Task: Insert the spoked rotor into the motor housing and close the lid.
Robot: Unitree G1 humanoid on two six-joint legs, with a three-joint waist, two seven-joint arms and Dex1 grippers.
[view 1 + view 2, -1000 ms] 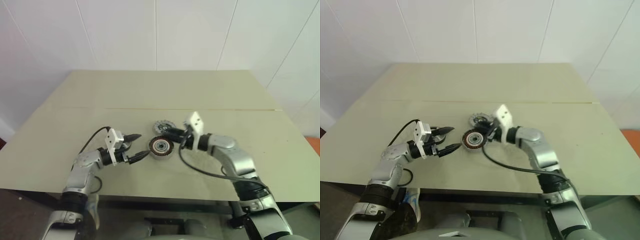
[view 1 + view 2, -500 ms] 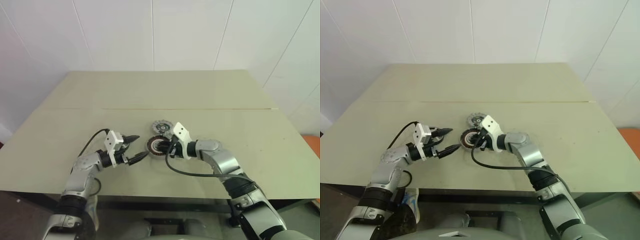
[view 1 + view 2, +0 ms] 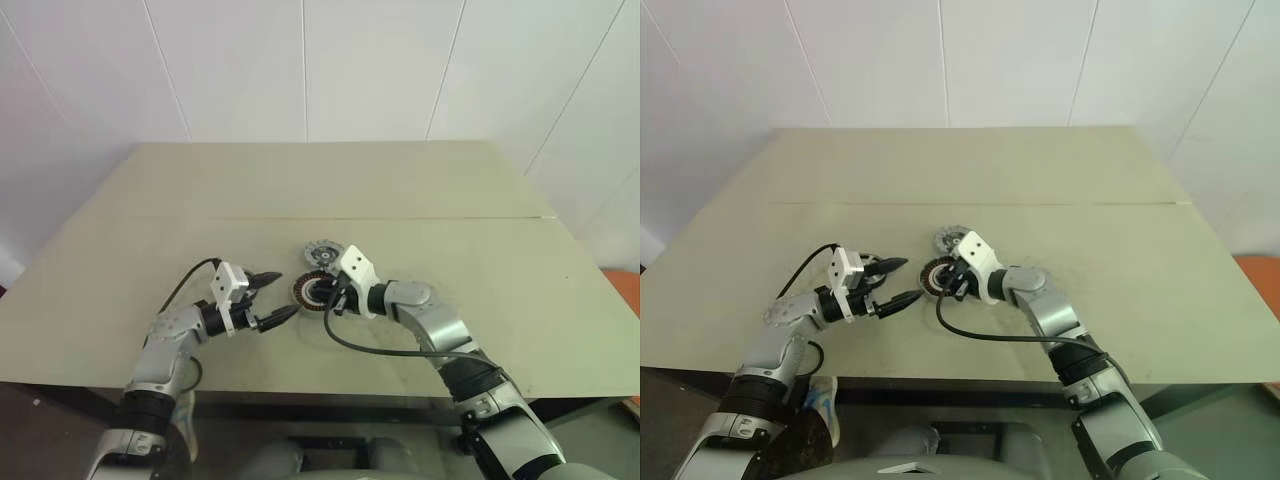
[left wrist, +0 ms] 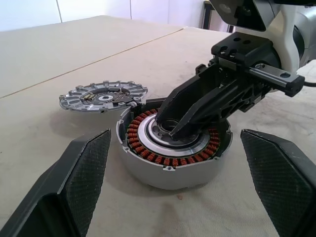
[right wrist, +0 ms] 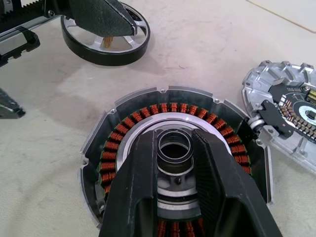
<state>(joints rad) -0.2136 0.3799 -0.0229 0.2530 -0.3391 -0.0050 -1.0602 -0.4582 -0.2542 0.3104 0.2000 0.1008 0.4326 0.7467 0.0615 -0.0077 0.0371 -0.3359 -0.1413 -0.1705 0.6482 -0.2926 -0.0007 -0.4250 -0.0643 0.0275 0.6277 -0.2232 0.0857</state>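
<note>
While the right gripper (image 5: pixel 174 144) pinches the motor housing (image 5: pixel 116 134) by its centre collar, it should stay steady. The left gripper (image 3: pixel 284 292), wide open, needs a square grasp on the spoked rotor (image 5: pixel 106 57) lying left of the housing.

Work surface: pale beige table (image 3: pixel 420 190), matte, with a thin seam line crossing its full width. Behind and to both sides: white panelled walls (image 3: pixel 370 70) with narrow vertical joints. Lighting even and diffuse. Orange object (image 3: pixel 628 285) at right edge, unidentifiable.
</note>
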